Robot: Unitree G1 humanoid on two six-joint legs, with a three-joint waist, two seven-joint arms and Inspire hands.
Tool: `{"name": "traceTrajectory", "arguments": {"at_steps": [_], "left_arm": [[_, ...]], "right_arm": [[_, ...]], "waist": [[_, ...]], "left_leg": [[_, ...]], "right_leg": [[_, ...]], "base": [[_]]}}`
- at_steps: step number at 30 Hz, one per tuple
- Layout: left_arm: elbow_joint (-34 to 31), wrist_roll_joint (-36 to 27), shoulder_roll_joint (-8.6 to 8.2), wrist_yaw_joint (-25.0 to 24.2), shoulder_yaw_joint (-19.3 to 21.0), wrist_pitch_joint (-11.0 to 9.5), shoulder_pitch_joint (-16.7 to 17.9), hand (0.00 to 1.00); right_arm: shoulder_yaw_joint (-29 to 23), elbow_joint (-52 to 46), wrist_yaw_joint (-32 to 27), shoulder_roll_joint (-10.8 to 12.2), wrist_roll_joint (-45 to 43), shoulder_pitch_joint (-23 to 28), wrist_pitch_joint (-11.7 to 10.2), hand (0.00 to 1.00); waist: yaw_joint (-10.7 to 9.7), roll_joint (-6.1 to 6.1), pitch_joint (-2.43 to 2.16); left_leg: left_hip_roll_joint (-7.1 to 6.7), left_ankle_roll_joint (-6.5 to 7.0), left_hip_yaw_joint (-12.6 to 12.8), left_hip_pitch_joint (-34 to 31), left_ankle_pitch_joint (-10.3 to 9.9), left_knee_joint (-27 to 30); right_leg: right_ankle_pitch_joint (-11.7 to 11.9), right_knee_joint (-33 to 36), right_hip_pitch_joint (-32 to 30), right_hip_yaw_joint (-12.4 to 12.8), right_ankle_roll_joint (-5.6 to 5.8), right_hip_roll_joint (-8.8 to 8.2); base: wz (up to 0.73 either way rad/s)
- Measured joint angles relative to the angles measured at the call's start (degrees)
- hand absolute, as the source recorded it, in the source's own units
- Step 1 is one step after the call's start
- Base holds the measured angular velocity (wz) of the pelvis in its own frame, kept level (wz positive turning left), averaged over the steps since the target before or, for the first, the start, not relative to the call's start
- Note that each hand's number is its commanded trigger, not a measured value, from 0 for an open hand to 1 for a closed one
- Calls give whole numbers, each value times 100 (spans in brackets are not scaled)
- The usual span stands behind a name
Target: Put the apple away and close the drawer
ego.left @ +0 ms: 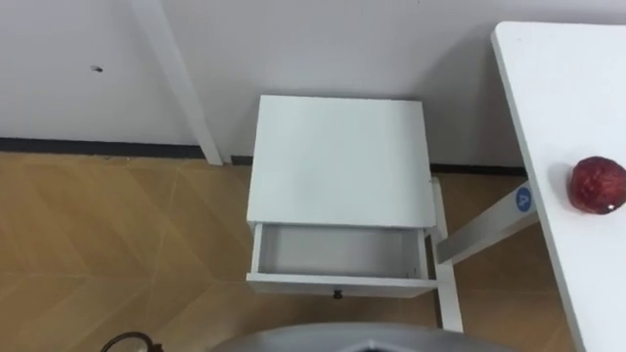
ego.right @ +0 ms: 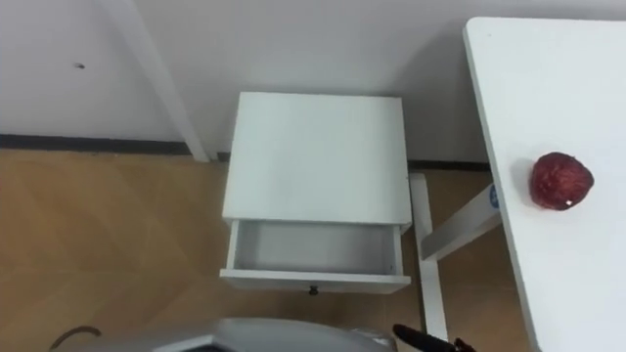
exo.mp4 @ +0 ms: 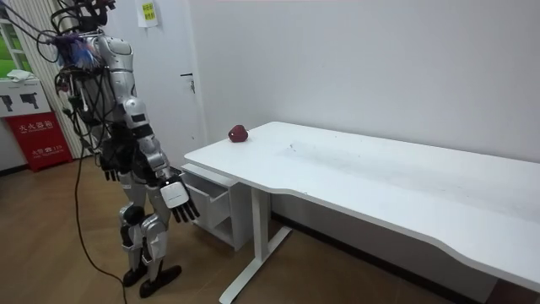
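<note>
While the robot stands facing the white bedside cabinet point(ego.left: 337, 161), nothing of the task looks done yet: the red apple point(ego.left: 598, 183) sits on the white desk point(ego.left: 558, 88) to its right, well apart from the open drawer point(ego.left: 339, 252), which is empty. In room view the right hand point(exo.mp4: 180, 203) and left hand point(exo.mp4: 111, 173) hang low, fingers loosely spread, holding nothing. Left to do: grab apple, put it in drawer, push drawer shut

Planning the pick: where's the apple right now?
The apple sits on the white table at the eye views' right, near the edge facing the white cabinet, whose open drawer is at centre.
</note>
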Motion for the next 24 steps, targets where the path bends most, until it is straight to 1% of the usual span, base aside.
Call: {"name": "traceTrajectory", "arguments": {"at_steps": [1, 2, 3, 4, 5, 6, 8, 10, 11, 12, 13, 14, 16, 19, 20, 22, 24], "left_arm": [[-5, -17, 1, 39, 36, -8, -7, 0], [-5, -100, -3, 110, 113, -17, -2, 0], [-6, -107, -3, 122, 152, -20, -6, 0], [4, -104, -4, 142, 235, -42, -14, 0], [23, -104, -2, 154, 290, -68, -11, 0], [24, -105, -1, 154, 329, -72, -6, 0], [-20, -99, 22, 177, 429, -72, 48, 0], [-127, -108, 47, 246, 444, -75, 114, 0], [-193, -108, 76, 274, 442, -95, 142, 0], [-247, -118, 98, 303, 440, -138, 153, 0], [-260, -154, 108, 332, 441, -173, 158, 0], [-260, -226, 134, 364, 446, -222, 159, 0], [-308, -226, 151, 372, 473, -251, 181, 0], [-568, -224, 159, 372, 478, -272, 273, 0], [-611, -225, 161, 372, 478, -279, 277, 0], [-613, -224, 163, 371, 465, -296, 266, 0], [-617, -223, 165, 370, 449, -298, 256, 0]], "right_arm": [[-155, -6, -80, -1, 158, 1, 1, 0], [-511, -28, -232, -2, 420, -12, 2, 0], [-677, -38, -305, -4, 515, -14, -3, 0], [-974, -41, -429, -26, 673, -11, -6, 0], [-1204, -67, -571, -57, 774, -8, -6, 0], [-1292, -101, -636, -71, 821, 3, -6, 0], [-1653, -358, -967, -92, 958, 32, -9, 0], [-1803, -607, -1269, -96, 1158, 42, -42, 0], [-1917, -742, -1477, -101, 1394, 44, -84, 0], [-1986, -829, -1713, -112, 1588, 32, -154, 0], [-2062, -870, -1826, -112, 1643, 29, -183, 0], [-2215, -958, -2059, -117, 1719, -7, -207, 0], [-2426, -1120, -2380, -129, 1720, -94, -237, 0], [-2497, -1620, -2822, -138, 1734, -96, -330, 0], [-2497, -1770, -2958, -158, 1811, -93, -392, 0], [-2499, -1985, -3146, -204, 1914, -73, -429, 0], [-2502, -2231, -3368, -238, 1912, -69, -463, 0]], "waist": [[-36, -11, 1], [-102, 4, -2], [-118, 6, -4], [-142, -9, 2], [-144, 6, -5], [-151, 8, -4], [-234, 9, -3], [-256, -2, -10], [-285, 6, -16], [-295, -18, -21], [-303, -13, -17], [-322, -14, -17], [-401, -45, -33], [-401, -60, -40], [-398, -67, -40], [-414, -79, -44], [-423, -99, -32]], "left_leg": [[0, 0, -2, 0, 0, 0], [0, 0, -7, 0, 0, -1], [-1, 0, -3, 4, 0, -1], [1, 0, 23, 16, 0, -10], [7, 0, 75, 25, 0, -11], [9, 0, 89, 28, 0, -11], [9, 1, 122, 57, -1, -17], [8, 2, 139, 34, -1, -20], [8, 2, 137, -4, -1, -10], [8, 2, 136, -20, -1, -9], [8, 2, 136, -40, -1, -9], [3, 2, 133, -41, -1, -8], [-2, 3, 120, -35, -1, -32], [-2, 6, 143, -80, 1, -51], [-5, 7, 147, -120, 2, -37], [-7, 7, 152, -177, 2, -18], [-10, 7, 156, -201, 2, -13]], "right_leg": [[0, -1, 0, 5, 0, 2], [0, -4, -1, 23, 0, 8], [0, -5, -4, 40, 0, 11], [-1, -10, -12, 59, 1, 12], [-3, -7, -17, 93, 2, 15], [-3, -2, -17, 110, 2, 15], [-20, 80, -47, 149, 9, 12], [-47, 174, -142, 221, 4, 12], [-49, 204, -195, 226, 3, 11], [-50, 273, -220, 229, 2, 12], [-54, 282, -225, 231, 2, 11], [-74, 273, -236, 232, 10, 5], [-94, 284, -241, 232, 21, 5], [-92, 327, -328, 281, 22, 15], [-91, 382, -388, 285, 22, 10], [-90, 409, -412, 292, 20, 8], [-90, 418, -424, 300, 20, 8]], "base": [[0], [0], [-5], [-13], [-15], [-15], [-11], [-17], [-12], [-3], [0], [0], [3], [-6], [-8], [-2], [-2]]}}
